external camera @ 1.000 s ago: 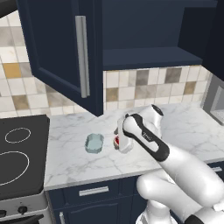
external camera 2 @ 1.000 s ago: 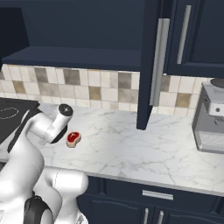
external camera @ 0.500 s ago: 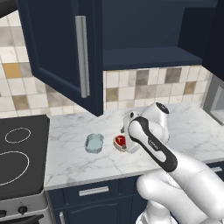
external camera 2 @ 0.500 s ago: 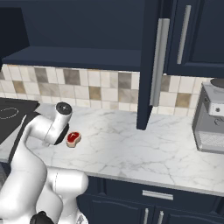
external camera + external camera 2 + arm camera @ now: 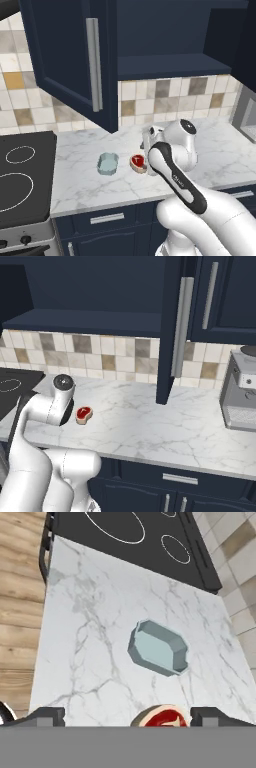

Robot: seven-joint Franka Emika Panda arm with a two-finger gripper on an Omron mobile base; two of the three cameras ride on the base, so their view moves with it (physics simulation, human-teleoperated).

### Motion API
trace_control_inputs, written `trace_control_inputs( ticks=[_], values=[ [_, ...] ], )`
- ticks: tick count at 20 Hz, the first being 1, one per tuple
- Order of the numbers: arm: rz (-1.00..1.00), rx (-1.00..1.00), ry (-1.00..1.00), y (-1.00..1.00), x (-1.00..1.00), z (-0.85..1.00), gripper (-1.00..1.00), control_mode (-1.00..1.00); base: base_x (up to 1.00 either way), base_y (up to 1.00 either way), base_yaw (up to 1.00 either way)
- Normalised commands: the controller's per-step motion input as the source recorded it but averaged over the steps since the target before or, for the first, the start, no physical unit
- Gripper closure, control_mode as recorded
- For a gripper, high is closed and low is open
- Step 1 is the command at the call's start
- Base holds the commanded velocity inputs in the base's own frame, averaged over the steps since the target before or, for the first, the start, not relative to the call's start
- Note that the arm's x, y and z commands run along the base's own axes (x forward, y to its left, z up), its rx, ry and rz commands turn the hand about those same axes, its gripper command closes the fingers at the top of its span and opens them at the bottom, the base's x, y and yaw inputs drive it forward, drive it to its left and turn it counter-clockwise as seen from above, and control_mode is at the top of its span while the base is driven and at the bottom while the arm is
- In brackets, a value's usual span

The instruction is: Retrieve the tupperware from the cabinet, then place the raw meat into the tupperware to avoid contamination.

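Note:
The raw meat [image 5: 138, 161], a small red slice with a tan rim, lies on the marble counter [image 5: 210, 150] just right of the pale grey-blue tupperware [image 5: 108, 163]. My gripper [image 5: 128, 717] hangs open low near the meat [image 5: 162, 716], which sits between the fingertips [image 5: 47, 716], nearer the right one. The empty tupperware [image 5: 159, 648] stands just beyond. In the right base view my wrist [image 5: 64, 384] is beside the meat [image 5: 84, 413]. The navy cabinet [image 5: 170, 60] stands open, its door [image 5: 65, 55] swung out to the left.
A black stove top [image 5: 20, 175] borders the counter on the left and shows in the hand view [image 5: 130, 532]. A grey coffee machine [image 5: 242, 391] stands at the counter's right end. The open cabinet door [image 5: 172, 331] juts out over the counter.
My forearm has swung right and lower while the hand has drawn back from the meat. The jaws remain wide. Meat and tupperware have not moved.

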Motion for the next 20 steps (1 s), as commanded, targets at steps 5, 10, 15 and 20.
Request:
trace_control_inputs(
  ticks=[5, 10, 15, 20],
  values=[
    [0.13, -0.07, -0.07, -0.10, 0.00, 0.18, -1.00, -1.00, 0.00, 0.00, 0.00],
    [0.16, -0.11, 0.03, -0.24, 0.00, 0.14, -1.00, -1.00, 0.00, 0.00, 0.00],
    [0.13, -0.16, 0.13, -0.19, 0.00, 0.19, -1.00, -1.00, 0.00, 0.00, 0.00],
    [0.16, -0.15, 0.15, -0.08, 0.03, 0.16, -1.00, -1.00, 0.00, 0.00, 0.00]
  ],
)
